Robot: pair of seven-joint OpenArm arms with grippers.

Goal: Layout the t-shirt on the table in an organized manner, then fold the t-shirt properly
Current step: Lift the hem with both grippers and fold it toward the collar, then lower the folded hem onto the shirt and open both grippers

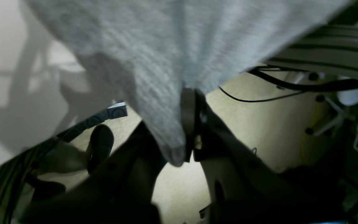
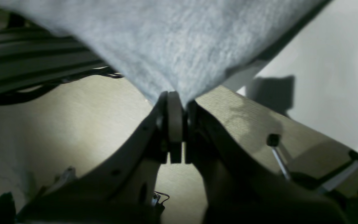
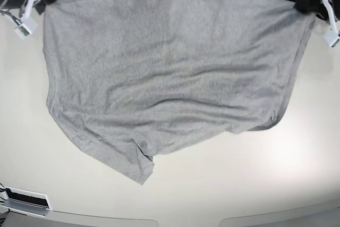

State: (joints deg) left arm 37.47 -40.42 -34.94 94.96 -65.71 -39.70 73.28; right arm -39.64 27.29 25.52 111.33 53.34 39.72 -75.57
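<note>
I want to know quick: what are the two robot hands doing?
Left gripper: shut on the t-shirt.
Right gripper: shut on the t-shirt too.

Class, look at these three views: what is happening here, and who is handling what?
A two-armed robot is spreading out a grey t-shirt over a glossy off-white table. The left gripper and the right gripper are each shut on a far corner of the shirt, holding it stretched between them. The plain side faces up, and the near end lies wrinkled and uneven on the table. No fold has been made yet.
</note>
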